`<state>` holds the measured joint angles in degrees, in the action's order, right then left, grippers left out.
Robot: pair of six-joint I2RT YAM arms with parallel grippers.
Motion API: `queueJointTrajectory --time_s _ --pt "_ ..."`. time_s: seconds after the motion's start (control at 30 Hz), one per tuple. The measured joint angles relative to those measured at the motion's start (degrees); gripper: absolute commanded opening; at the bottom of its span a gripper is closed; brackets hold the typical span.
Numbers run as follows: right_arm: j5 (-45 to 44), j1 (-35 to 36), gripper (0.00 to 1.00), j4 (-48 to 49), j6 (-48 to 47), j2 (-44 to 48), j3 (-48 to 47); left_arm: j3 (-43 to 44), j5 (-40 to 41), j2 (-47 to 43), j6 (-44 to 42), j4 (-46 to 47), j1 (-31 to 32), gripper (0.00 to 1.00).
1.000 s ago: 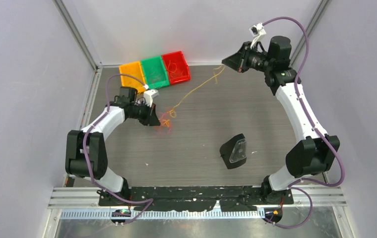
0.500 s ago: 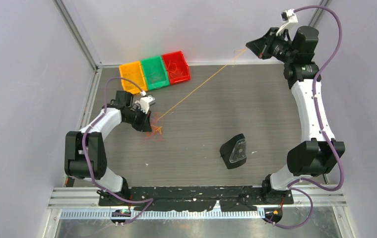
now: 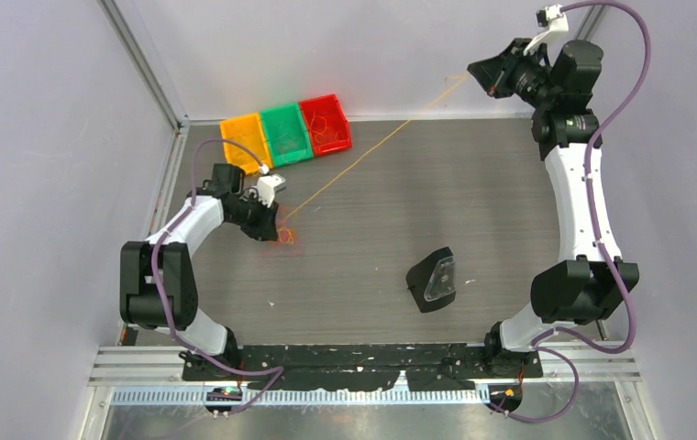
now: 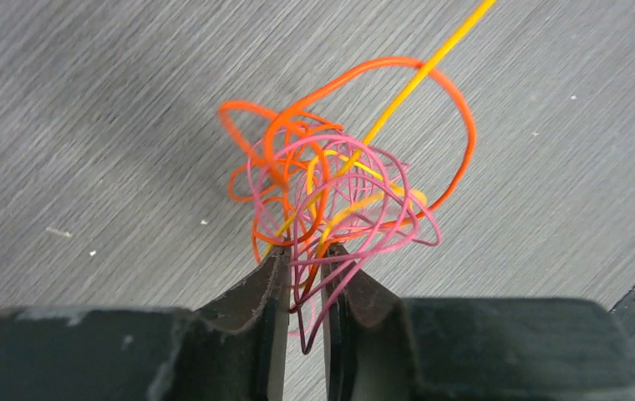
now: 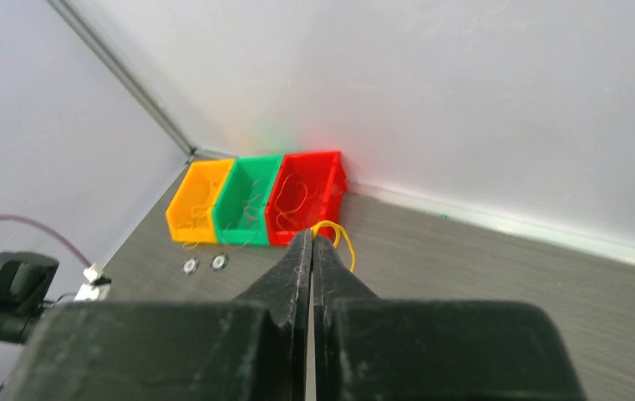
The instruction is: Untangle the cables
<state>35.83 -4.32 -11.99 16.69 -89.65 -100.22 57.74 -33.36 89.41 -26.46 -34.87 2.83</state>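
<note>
A tangle of orange, pink and yellow cables (image 4: pixel 339 184) lies on the grey table by my left gripper (image 4: pixel 304 251), which is slightly open around pink and orange loops of it; in the top view the tangle (image 3: pixel 286 235) sits at the left gripper (image 3: pixel 271 225). A yellow cable (image 3: pixel 372 147) runs taut from the tangle up to my right gripper (image 3: pixel 475 73), raised high at the back right. The right gripper (image 5: pixel 312 237) is shut on the yellow cable's end (image 5: pixel 337 236), which loops out past the fingertips.
Orange (image 3: pixel 244 137), green (image 3: pixel 286 132) and red (image 3: pixel 325 123) bins stand in a row at the back left, with cable pieces inside. A black wedge-shaped object with a clear face (image 3: pixel 433 279) lies at the table's middle right. Walls close the back and sides.
My right gripper has risen and moved back to the right, pulling the yellow cable straight and taut. The left gripper has held the tangle and shifted slightly left.
</note>
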Motion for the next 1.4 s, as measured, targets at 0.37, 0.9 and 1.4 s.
queueJointTrajectory --time_s 0.37,0.9,1.4 --pt "-5.6 -2.9 0.06 5.3 1.5 0.3 -11.6 0.0 9.1 2.4 -2.7 -3.7 -1.5 0.47" --pt "-0.9 -1.0 0.06 3.2 0.9 3.8 -1.0 2.4 -0.6 -3.2 -0.6 -3.0 0.6 0.85" --pt "-12.8 0.0 0.11 -24.7 -36.3 3.9 22.1 25.8 -2.5 21.2 26.8 17.8 26.1 0.83"
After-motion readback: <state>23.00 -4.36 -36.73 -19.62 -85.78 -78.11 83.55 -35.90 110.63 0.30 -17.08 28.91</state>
